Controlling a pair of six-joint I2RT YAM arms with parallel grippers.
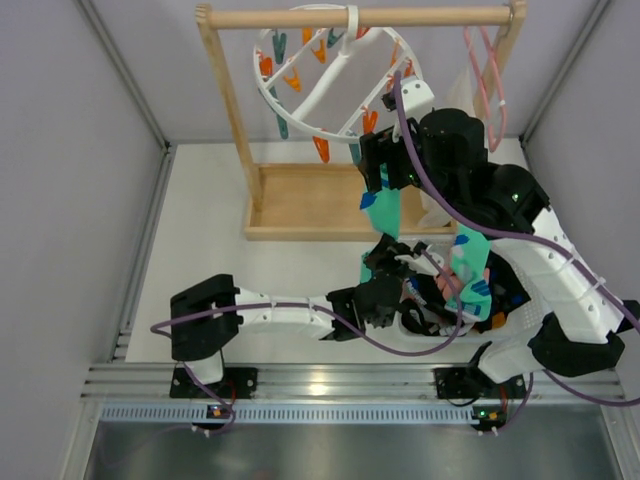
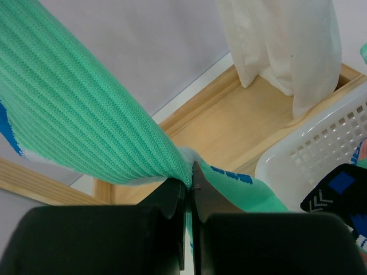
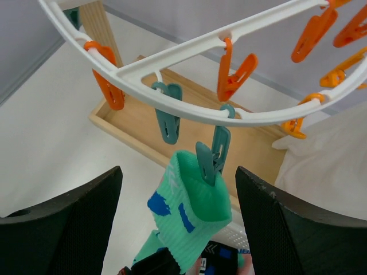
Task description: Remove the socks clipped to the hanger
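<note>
Teal ribbed sock [image 2: 86, 114] is pinched in the left gripper [image 2: 189, 184]; jaws pressed together on the knit, barely a sliver between them. From the pinch the sock runs straight up toward 10 o'clock in the left wrist view, with blue and white patches along its edge. At 3 o'clock of the fingers sits a white perforated basket [image 2: 309, 154] with a dark patterned item inside. The wooden frame base [image 2: 229, 123] lies behind at 1 o'clock, and a white garment [image 2: 281, 46] hangs over it.

Right gripper [image 3: 178, 175]: fingers spread wide, one on each side of the sock's cuff, not touching it as far as I can see. The cuff is gripped by one teal clip [image 3: 207, 160], which hangs from the ring of the hanger [image 3: 172, 100] at 12 o'clock of the gripper. More teal and orange clips dangle at 10 and 1 o'clock.

Top view: the hanger hangs tilted from the wooden rail [image 1: 360, 17], and the clipped sock drops from its rim at 5 o'clock. Other socks [image 1: 470, 262] are heaped in the basket at 4 o'clock of the left gripper. A pink wire hanger [image 1: 487, 75] sits at the rail's right end.
</note>
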